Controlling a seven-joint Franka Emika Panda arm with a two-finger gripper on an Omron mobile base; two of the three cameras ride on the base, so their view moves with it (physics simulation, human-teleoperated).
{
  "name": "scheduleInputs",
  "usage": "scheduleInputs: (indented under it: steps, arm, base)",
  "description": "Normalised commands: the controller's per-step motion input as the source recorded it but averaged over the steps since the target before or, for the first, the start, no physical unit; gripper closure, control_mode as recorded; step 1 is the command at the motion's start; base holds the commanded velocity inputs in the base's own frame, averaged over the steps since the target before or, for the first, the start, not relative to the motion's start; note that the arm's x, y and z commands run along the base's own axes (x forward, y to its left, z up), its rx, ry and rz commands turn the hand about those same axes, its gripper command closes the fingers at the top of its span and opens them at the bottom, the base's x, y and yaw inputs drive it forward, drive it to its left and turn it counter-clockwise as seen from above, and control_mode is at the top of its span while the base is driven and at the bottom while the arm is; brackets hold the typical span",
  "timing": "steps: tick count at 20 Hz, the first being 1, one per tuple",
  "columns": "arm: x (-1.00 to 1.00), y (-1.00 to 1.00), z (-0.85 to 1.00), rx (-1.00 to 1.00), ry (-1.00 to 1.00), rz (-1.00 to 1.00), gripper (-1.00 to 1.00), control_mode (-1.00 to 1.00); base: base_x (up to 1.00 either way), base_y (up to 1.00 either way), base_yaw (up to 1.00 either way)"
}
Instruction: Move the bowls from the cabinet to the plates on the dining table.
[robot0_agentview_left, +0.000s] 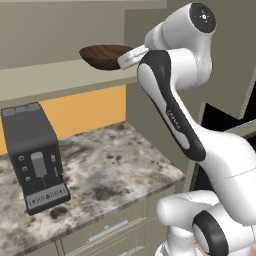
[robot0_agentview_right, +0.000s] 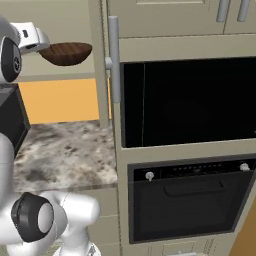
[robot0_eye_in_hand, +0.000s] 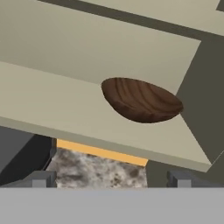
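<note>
Beige-grey cabinet (robot0_eye_in_hand: 87, 65): open in front, its plain inner shelf bare apart from one bowl; in the right base view a closed door edge with a long vertical silver bar handle (robot0_agentview_right: 114, 60) stands just right of the opening.
Black oven column (robot0_agentview_right: 190, 150): built in to the right of the cabinet, a dark recess above and an oven door with knobs below.
Speckled stone counter (robot0_agentview_left: 110, 170): below the cabinet shelf, with an orange back wall (robot0_agentview_left: 85, 112) between the two; drawers with horizontal handles sit under its front edge.
White arm (robot0_agentview_left: 175, 115): rises from the lower right of the left base view and bends up toward the shelf, its hand level with the bowl.
Dark coffee machine (robot0_agentview_left: 35, 155): upright near the left end of the counter, close to the front edge.
Brown wood-grain bowl (robot0_eye_in_hand: 142, 99): upright on the cabinet shelf, set back from the shelf's front edge and toward its right side; nothing touches it.
Gripper (robot0_eye_in_hand: 111, 178): jaws spread wide and holding nothing; its two dark fingertips (robot0_eye_in_hand: 41, 178) rise at the bottom of the hand view, short of the shelf's front edge and apart from the bowl, which lies ahead between them and a little toward the right tip.
</note>
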Motion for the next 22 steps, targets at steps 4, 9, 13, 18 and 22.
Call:
scheduleInputs:
  steps: [4, 9, 13, 18, 22]
  arm:
    - [0.35, 0.17, -0.06, -0.02, 0.00, 0.00, -1.00, -1.00]
    - [0.40, 0.08, 0.00, -0.01, 0.00, 0.00, -1.00, -1.00]
    - [0.44, 0.01, 0.00, 0.00, 0.00, 0.00, -1.00, -1.00]
    - [0.39, 0.00, -0.04, -0.01, 0.00, 0.00, -1.00, -1.00]
    - [0.28, 0.14, -0.03, 0.00, 0.00, 0.00, -1.00, -1.00]
  base:
    - [0.00, 0.00, 0.00]
    - [0.00, 0.00, 0.00]
    - [0.00, 0.00, 0.00]
    - [0.00, 0.00, 0.00]
    - [0.00, 0.00, 0.00]
